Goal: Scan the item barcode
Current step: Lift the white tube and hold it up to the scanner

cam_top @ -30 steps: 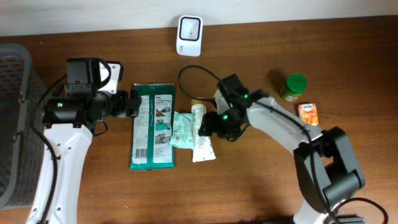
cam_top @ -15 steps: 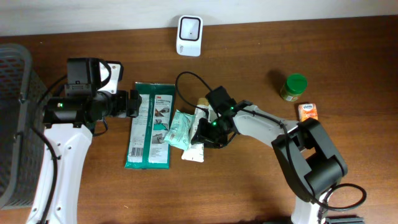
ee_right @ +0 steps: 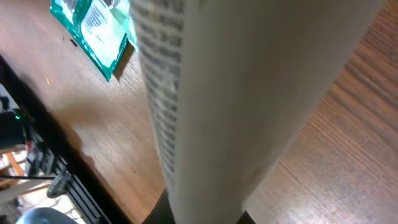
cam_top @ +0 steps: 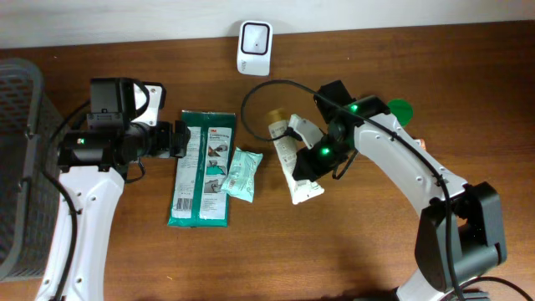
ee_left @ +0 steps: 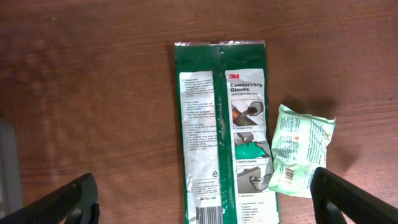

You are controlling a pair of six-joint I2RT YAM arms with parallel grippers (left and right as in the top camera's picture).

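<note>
**Tube in the right claw, scanner lying beyond its cap end**

Tube (cam_top: 294, 163) is sitting in the right claw (cam_top: 313, 159), which is gripping it tightly across the lower half of the body. In the right wrist view the white body is filling the middle and upper part of the picture, with small print running along its left side and the counter (cam_top: 334, 251) showing underneath. So the tube is probably hanging a little above the wood, but I cannot say this for sure.

Seen from overhead, its long axis is running from the beige cap, at the far-left end, to the flat crimped end at the near-right. The scanner (cam_top: 255, 48) is standing at the far edge of the counter, well apart from the tube. It is lying almost in line with this axis, past the cap and slightly to the left. The coming move is therefore, in my judgement, a carry forward and a little left, with some turning of the tube, because I cannot tell which side is carrying the barcode.

The left claw (cam_top: 178, 140) is waiting wide and holding nothing, over the gloves pack (cam_top: 203, 167). Both claws are lying about equally far from the scanner, but only the right one is holding the tube.
</note>
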